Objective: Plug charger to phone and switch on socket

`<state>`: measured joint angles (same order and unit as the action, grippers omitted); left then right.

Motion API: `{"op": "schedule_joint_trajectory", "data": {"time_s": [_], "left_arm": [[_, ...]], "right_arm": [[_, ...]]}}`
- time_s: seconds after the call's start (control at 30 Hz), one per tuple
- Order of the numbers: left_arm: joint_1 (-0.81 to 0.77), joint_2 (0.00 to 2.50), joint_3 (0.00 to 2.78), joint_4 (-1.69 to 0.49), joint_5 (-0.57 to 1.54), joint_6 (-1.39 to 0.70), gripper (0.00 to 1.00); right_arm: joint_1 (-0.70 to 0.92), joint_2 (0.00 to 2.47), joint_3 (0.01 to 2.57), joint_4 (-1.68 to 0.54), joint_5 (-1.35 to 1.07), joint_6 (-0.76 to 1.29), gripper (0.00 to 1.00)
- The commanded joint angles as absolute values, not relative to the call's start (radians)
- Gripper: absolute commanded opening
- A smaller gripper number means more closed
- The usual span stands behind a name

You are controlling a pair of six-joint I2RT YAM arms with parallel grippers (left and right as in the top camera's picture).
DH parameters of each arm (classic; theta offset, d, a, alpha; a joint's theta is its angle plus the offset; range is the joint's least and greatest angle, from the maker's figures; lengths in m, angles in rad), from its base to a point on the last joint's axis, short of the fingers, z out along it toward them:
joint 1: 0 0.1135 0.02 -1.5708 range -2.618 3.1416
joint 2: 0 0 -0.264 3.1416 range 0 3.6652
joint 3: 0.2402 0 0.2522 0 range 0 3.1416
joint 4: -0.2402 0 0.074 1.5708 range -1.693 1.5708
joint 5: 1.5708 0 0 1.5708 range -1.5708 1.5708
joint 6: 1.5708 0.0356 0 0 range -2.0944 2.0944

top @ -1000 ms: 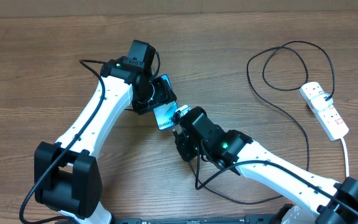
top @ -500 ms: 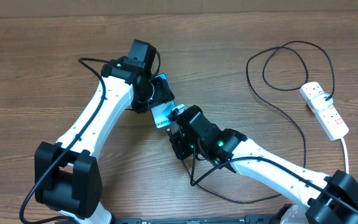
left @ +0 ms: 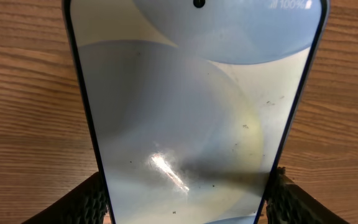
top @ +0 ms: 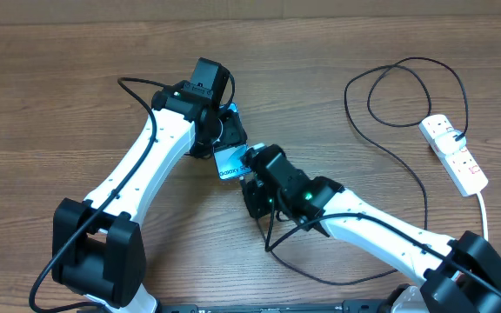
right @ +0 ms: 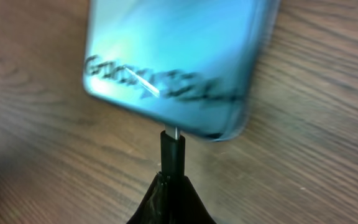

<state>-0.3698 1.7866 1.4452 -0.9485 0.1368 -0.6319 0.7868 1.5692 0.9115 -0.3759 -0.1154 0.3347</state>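
Black charger (right: 172,154) loops between far white socket (top: 455,155) and phone (left: 185,112).

Perhaps a lab: wood-grain table (top: 42,87).

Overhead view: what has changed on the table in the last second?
The left tool, gripping the phone throughout, swung slightly to the picture's right. The right tool, holding the charger tip at the phone's end, shifted slightly to the picture's top. The socket stayed put.
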Motion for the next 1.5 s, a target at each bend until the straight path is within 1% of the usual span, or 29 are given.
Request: {"op": "schedule_joint_trajectory", "data": {"time_s": [0.0,0.3,1.47], "left_arm": [[-0.374,1.792,1.473,-0.94,0.12,-0.605,0.34],[-0.374,1.792,1.473,-0.925,0.12,-0.606,0.33],[-0.375,1.792,1.473,-0.931,0.158,-0.609,0.33]], "right_arm": [[0.749,1.573,0.943,-0.367,-0.177,0.356,0.04],[0.728,1.573,0.943,-0.376,-0.356,0.37,0.04],[0.729,1.573,0.943,-0.339,-0.315,0.394,0.04]]}}
